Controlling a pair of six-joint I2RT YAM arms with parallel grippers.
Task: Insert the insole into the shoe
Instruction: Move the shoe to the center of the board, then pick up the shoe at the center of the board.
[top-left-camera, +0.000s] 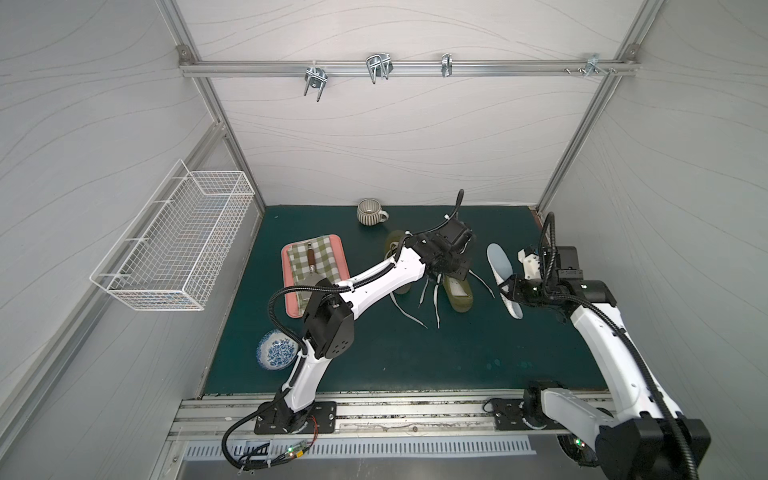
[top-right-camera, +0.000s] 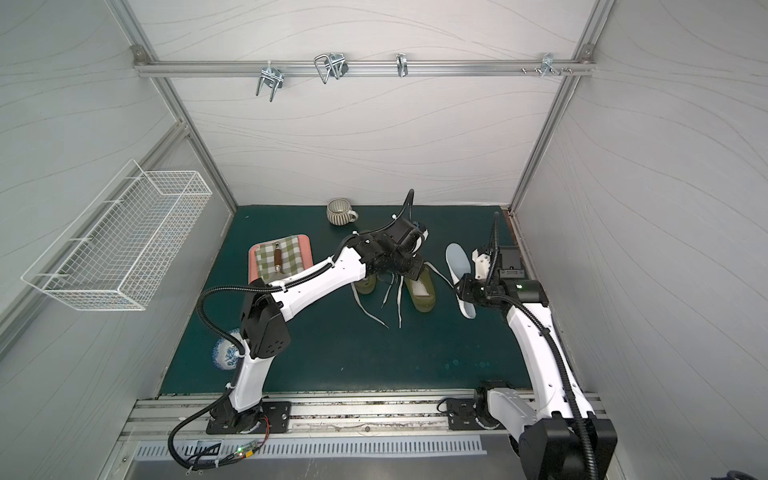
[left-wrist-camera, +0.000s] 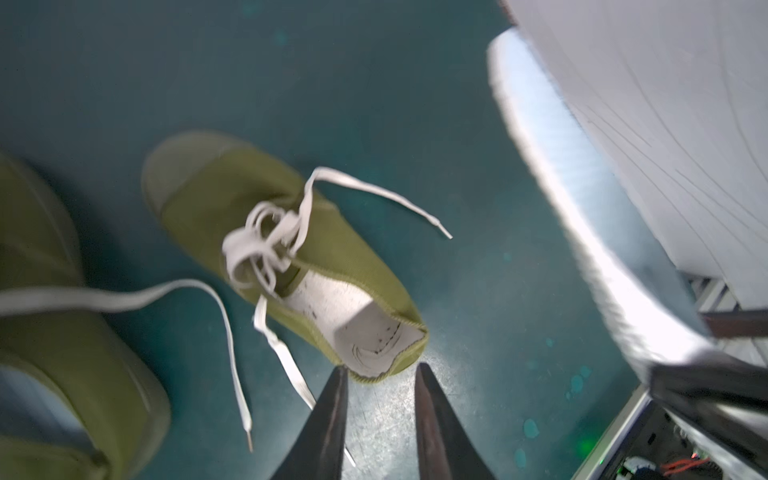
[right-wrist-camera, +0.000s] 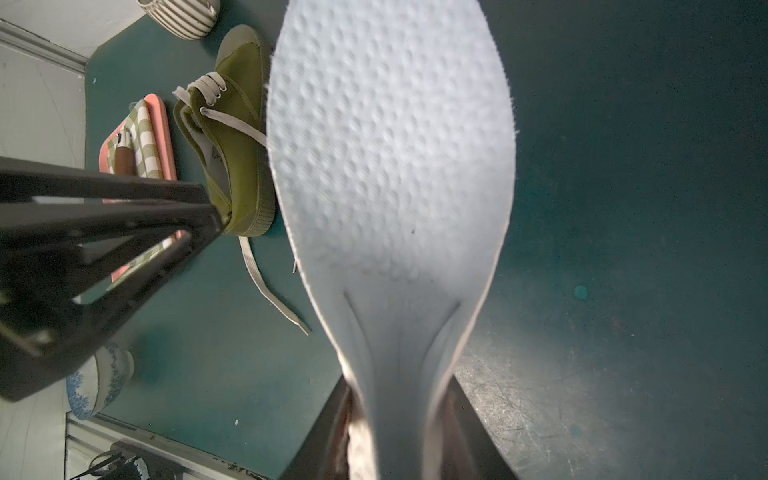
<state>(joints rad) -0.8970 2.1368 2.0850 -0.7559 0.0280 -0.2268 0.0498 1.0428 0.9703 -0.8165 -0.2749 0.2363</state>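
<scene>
Closest to us, at the lower left of a top view, a blue and white bowl (top-left-camera: 272, 351) sits on the green desk (top-left-camera: 415, 357). Farther in, near the middle, we see a green shoe (top-left-camera: 459, 296) lying on the desk with its white laces (left-wrist-camera: 266, 249) loose. Our left fingers (left-wrist-camera: 328, 424) are right at its heel. They are open a small way, and we see nothing held between them.

A second shoe (top-left-camera: 394, 243) lies just left of it, mostly hidden under our left arm. To the right of the shoe, not touching it, our right fingers (right-wrist-camera: 473, 432) squeeze the white insole (right-wrist-camera: 390, 166) at its narrow middle. The insole is up in the air and tilted, with its toe end toward the back wall.

At the left of the frame is a pink tray (top-left-camera: 286, 278) with a checked cloth (top-left-camera: 320, 257) on it. Farthest back stands a striped mug (top-left-camera: 370, 212).
</scene>
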